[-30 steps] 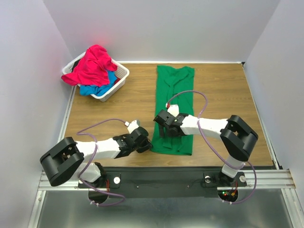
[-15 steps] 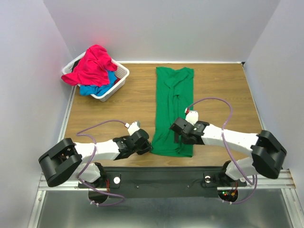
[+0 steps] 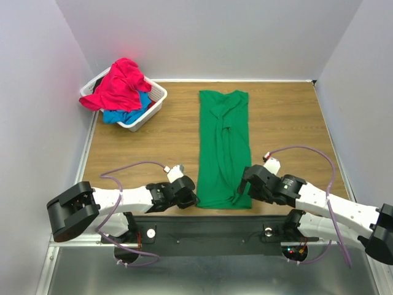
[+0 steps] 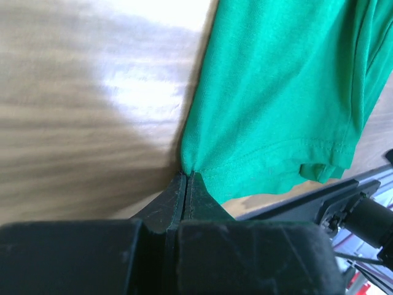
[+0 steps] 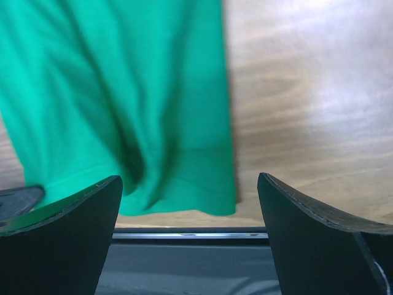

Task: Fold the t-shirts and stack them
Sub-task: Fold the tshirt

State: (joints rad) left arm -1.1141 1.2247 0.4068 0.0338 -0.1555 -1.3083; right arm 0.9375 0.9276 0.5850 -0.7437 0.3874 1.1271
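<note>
The green t-shirt point(image 3: 223, 147) lies on the table as a long narrow strip, its hem at the near edge. My left gripper point(image 3: 192, 198) is shut on the hem's near-left corner; in the left wrist view the closed jaws point(image 4: 186, 176) pinch the corner of the green cloth point(image 4: 276, 92). My right gripper point(image 3: 247, 184) is open and empty at the near-right corner; in the right wrist view point(image 5: 188, 179) the hem point(image 5: 184, 178) lies between the spread fingers. The pinkish-red t-shirt point(image 3: 121, 83) and the blue t-shirt point(image 3: 123, 115) are heaped in the basket.
The white slotted basket point(image 3: 157, 100) stands at the far left corner. The table's near edge and metal rail point(image 5: 190, 233) run just below the green hem. Grey walls close in the left, back and right sides.
My right gripper has swept from the shirt's left-middle across to its near-right corner. My left gripper has drawn the corner toward the near edge, and the shirt has slid nearer.
</note>
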